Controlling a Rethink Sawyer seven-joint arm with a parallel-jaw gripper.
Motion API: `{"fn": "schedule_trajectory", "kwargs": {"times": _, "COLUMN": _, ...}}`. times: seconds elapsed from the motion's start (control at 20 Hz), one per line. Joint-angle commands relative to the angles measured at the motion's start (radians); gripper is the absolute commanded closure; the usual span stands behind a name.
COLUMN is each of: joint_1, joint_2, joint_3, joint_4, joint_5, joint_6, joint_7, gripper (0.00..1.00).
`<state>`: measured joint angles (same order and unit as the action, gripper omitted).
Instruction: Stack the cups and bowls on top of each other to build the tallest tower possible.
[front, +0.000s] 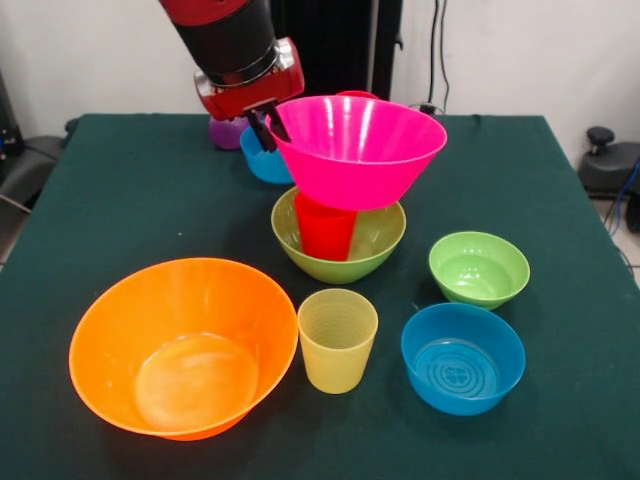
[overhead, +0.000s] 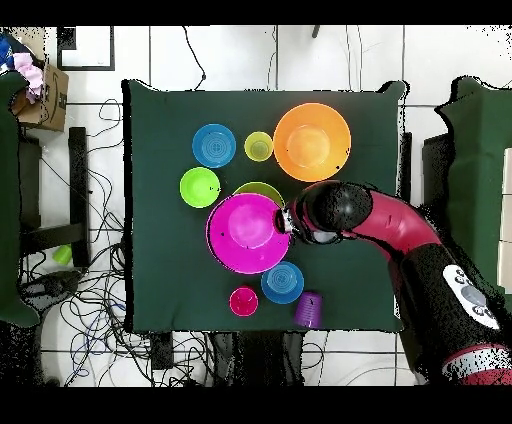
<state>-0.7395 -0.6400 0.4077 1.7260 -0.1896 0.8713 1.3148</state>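
Note:
A hot pink bowl (front: 358, 150) (overhead: 245, 233) sits upright with its base at the rim of a bright red cup (front: 323, 230). That cup stands inside the medium lime green bowl (front: 375, 245) (overhead: 262, 188), and the three form the tower at mid-table. My gripper (front: 268, 126) (overhead: 284, 220) is shut on the hot pink bowl's rim, one finger inside and one outside. Loose on the table are a large orange bowl (front: 180, 345) (overhead: 312, 142), a ribbed yellow cup (front: 337, 340) (overhead: 258, 146), a small green bowl (front: 479, 268) (overhead: 200, 187) and a blue bowl (front: 463, 357) (overhead: 214, 145).
Behind the tower, near the arm, are a second blue bowl (front: 260, 162) (overhead: 283, 282), a purple cup (front: 226, 133) (overhead: 308, 309) on its side and a pinkish-red cup (overhead: 243, 300). The dark green table (front: 120, 200) ends close behind them. Cables and chairs surround the table.

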Motion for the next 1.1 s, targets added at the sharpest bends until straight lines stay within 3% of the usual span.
{"fn": "schedule_trajectory", "kwargs": {"times": 0.05, "joint_1": 0.038, "joint_2": 0.002, "joint_3": 0.014, "joint_4": -0.108, "joint_5": 0.016, "joint_6": 0.115, "joint_7": 0.062, "gripper": 1.0}}
{"fn": "schedule_trajectory", "kwargs": {"times": 0.6, "joint_1": 0.04, "joint_2": -0.013, "joint_3": 0.015, "joint_4": -0.143, "joint_5": 0.028, "joint_6": 0.202, "joint_7": 0.072, "gripper": 1.0}}
{"fn": "schedule_trajectory", "kwargs": {"times": 0.85, "joint_1": 0.027, "joint_2": 0.005, "joint_3": 0.025, "joint_4": -0.125, "joint_5": 0.035, "joint_6": 0.171, "joint_7": 0.067, "gripper": 1.0}}
{"fn": "schedule_trajectory", "kwargs": {"times": 1.1, "joint_1": 0.014, "joint_2": 0.036, "joint_3": 0.008, "joint_4": -0.12, "joint_5": -0.009, "joint_6": 0.122, "joint_7": 0.039, "gripper": 1.0}}
